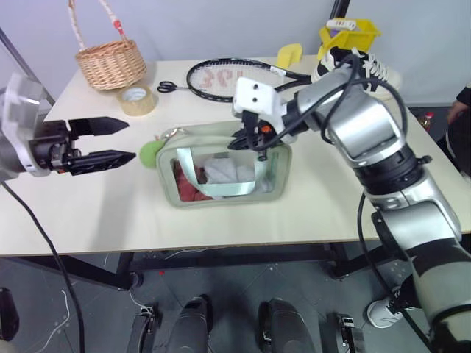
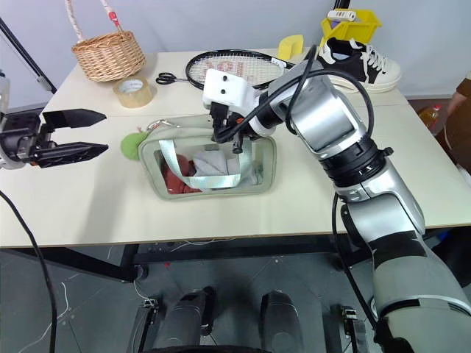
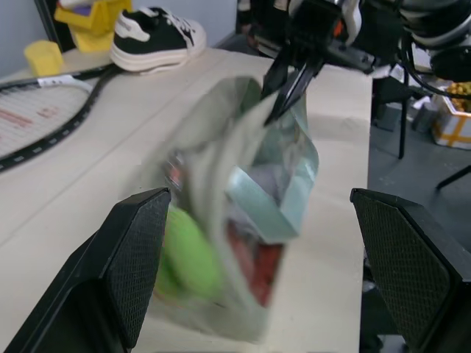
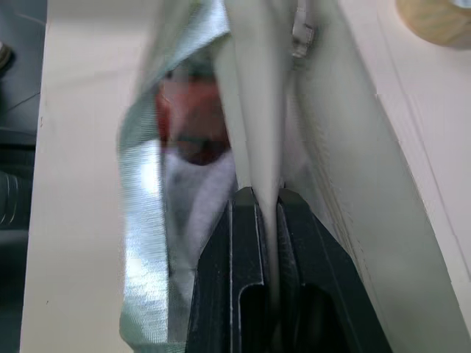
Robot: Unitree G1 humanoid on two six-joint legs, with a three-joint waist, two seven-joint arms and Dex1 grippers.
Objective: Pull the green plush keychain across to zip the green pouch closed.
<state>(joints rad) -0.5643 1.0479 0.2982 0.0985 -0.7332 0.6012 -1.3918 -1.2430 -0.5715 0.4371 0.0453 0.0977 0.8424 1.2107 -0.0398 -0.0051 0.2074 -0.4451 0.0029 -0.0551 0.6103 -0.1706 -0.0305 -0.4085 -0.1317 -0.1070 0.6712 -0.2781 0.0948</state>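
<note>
The green pouch [image 1: 224, 165], soft sage fabric with a clear plastic window and a mint webbing strap, sat mid-table. The fuzzy round green plush keychain [image 1: 150, 151] hung at its left end. The right gripper [image 1: 249, 140] was pinched tight on the pouch's top edge; the left gripper [image 1: 110, 141] hovered spread wide beside the plush. Red racket-string lettering was perhaps illegible.

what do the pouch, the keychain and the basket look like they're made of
Pouch: looks like soft matte sage fabric, creasing where the right pincer pinches its top edge, with a glossy clear plastic window. Keychain: lime plush, fuzzy outline. Basket: woven wicker or rattan by its tan ribbed weave, handle apparently wrapped in patterned cloth or cord.
</note>
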